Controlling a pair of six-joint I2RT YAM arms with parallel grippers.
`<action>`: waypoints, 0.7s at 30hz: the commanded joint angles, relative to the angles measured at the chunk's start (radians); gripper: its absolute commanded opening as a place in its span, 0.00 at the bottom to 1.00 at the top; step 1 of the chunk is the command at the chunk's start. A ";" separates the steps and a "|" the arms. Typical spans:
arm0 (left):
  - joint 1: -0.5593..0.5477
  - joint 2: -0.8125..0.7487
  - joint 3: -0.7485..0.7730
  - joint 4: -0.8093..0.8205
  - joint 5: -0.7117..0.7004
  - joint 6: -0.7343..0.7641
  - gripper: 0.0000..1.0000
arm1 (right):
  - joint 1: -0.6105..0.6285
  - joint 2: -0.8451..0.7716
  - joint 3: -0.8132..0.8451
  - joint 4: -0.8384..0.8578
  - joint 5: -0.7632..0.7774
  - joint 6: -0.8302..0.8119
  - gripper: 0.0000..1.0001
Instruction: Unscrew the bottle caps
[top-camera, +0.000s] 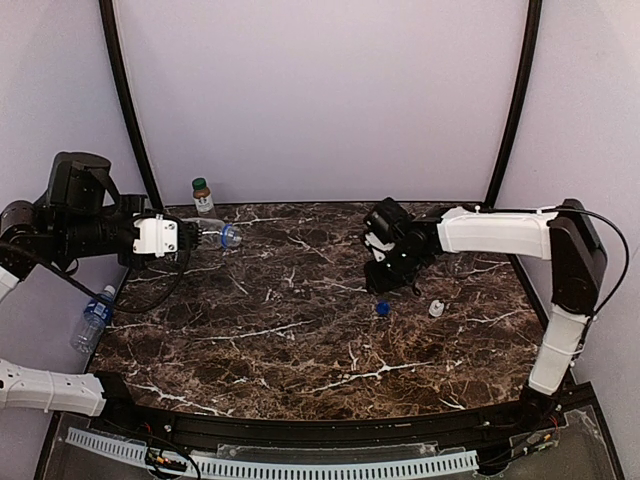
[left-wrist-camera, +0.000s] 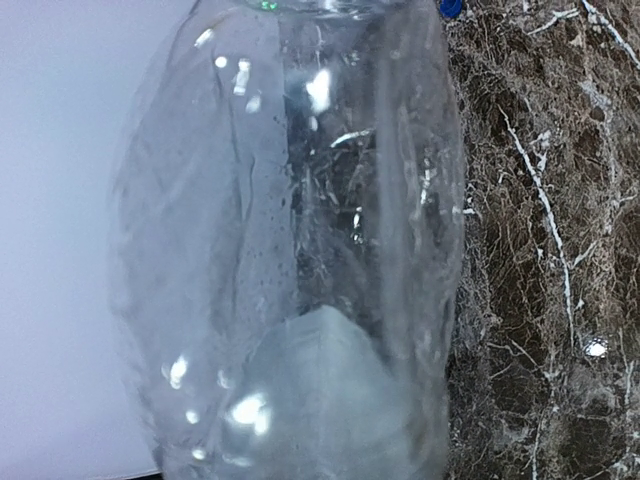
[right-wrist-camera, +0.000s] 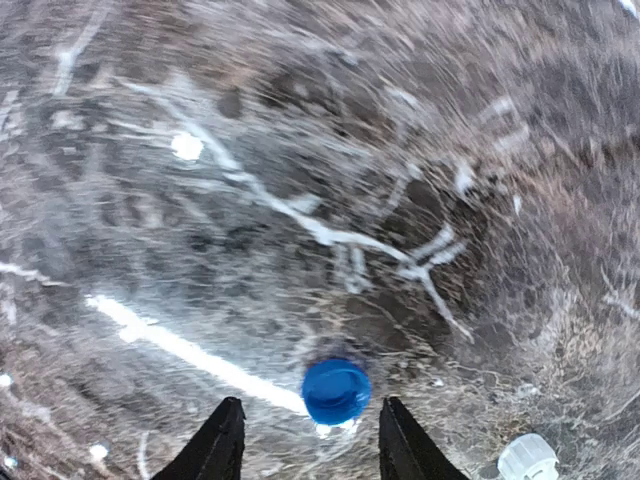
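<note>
My left gripper (top-camera: 178, 238) is shut on a clear unlabelled bottle (top-camera: 208, 236) and holds it level above the table's far left, blue-ringed neck pointing right. The bottle (left-wrist-camera: 300, 250) fills the left wrist view and hides the fingers. My right gripper (top-camera: 385, 283) hangs open and empty just above a loose blue cap (top-camera: 382, 308). In the right wrist view the cap (right-wrist-camera: 335, 390) lies between the black fingertips (right-wrist-camera: 225, 440) of this gripper (right-wrist-camera: 312, 402). A white cap (top-camera: 436, 308) lies to its right and also shows in the right wrist view (right-wrist-camera: 527, 458). A brownish bottle (top-camera: 203, 196) stands at the back. A blue-labelled bottle (top-camera: 92, 318) lies at the left edge.
The dark marble table (top-camera: 300, 340) ends at a black rail in front. Curved black poles (top-camera: 125, 90) rise at both back corners against pale walls. A second blue-labelled bottle is not in view.
</note>
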 joint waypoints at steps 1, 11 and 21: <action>0.004 0.006 0.071 -0.044 0.095 -0.115 0.09 | 0.105 -0.178 0.055 0.112 0.069 -0.115 0.57; 0.004 0.055 0.247 -0.120 0.513 -0.392 0.13 | 0.406 -0.542 -0.193 1.119 -0.310 -0.430 0.91; 0.003 0.088 0.276 -0.134 0.769 -0.502 0.17 | 0.564 -0.298 0.030 1.356 -0.442 -0.561 0.75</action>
